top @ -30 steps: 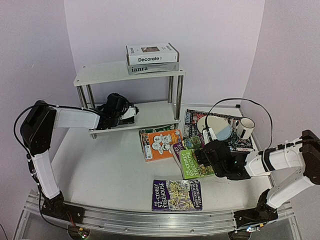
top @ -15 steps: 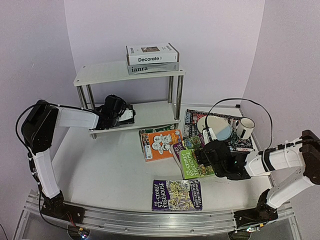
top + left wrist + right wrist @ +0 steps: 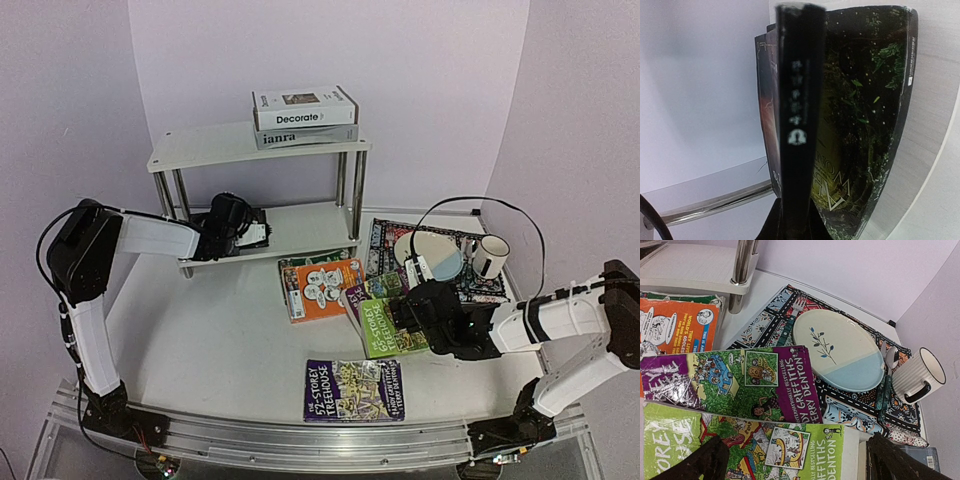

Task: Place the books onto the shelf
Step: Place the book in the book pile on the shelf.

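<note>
Dark book [image 3: 795, 100]: we see it clenched in left end effector [image 3: 232, 225] for sliding onto shelf [image 3: 200, 150] lower tier; right end effector [image 3: 795, 455] released over green Treehouse paperback [image 3: 740, 450], likely next.

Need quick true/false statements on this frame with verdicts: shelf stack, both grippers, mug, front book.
1. Decorate lies on ianra on the shelf's top tier. True.
2. Left gripper is open and empty. False: shut on a dark book at the lower tier.
3. Right gripper is open over the green book. True.
4. The mug stands on the plate. False: beside it, on the placemat.
5. The front purple book is on the shelf. False: flat on the table.
</note>
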`<state>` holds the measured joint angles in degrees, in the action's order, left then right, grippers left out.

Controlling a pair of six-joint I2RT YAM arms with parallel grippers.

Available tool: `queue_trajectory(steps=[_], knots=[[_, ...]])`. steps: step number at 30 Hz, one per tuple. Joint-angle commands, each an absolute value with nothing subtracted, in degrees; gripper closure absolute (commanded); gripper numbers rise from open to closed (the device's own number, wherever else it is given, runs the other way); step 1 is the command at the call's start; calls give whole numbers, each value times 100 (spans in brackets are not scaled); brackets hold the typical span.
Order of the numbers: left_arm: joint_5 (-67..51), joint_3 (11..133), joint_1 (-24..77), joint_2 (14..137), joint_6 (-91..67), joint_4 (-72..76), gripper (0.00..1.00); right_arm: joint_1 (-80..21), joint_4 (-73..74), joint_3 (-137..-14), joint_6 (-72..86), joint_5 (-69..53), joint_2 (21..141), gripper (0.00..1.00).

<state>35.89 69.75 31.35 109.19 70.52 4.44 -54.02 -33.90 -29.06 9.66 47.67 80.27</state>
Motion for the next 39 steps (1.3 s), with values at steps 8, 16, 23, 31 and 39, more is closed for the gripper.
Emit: queue_trajectory(steps=[8, 16, 23, 31, 39], knots=[[3286, 7209, 3085, 10930, 7129, 590, 100, -5375, -3322, -2952, 993, 4922, 8059, 2], [3289, 7203, 3085, 10963, 7050, 590, 100, -5378, -3322, -2941, 993, 4922, 8033, 2], [3365, 7160, 3085, 10969, 7055, 579, 71, -5372, -3322, -2937, 993, 4935, 8033, 2], [3435, 7090, 3085, 10851, 6994, 387, 53, -5376, -3322, -2947, 1002, 4911, 8033, 2], [3202, 7140, 3076, 10788, 6671, 29, 25, -5374, -3314, -2941, 1011, 4900, 8034, 2]])
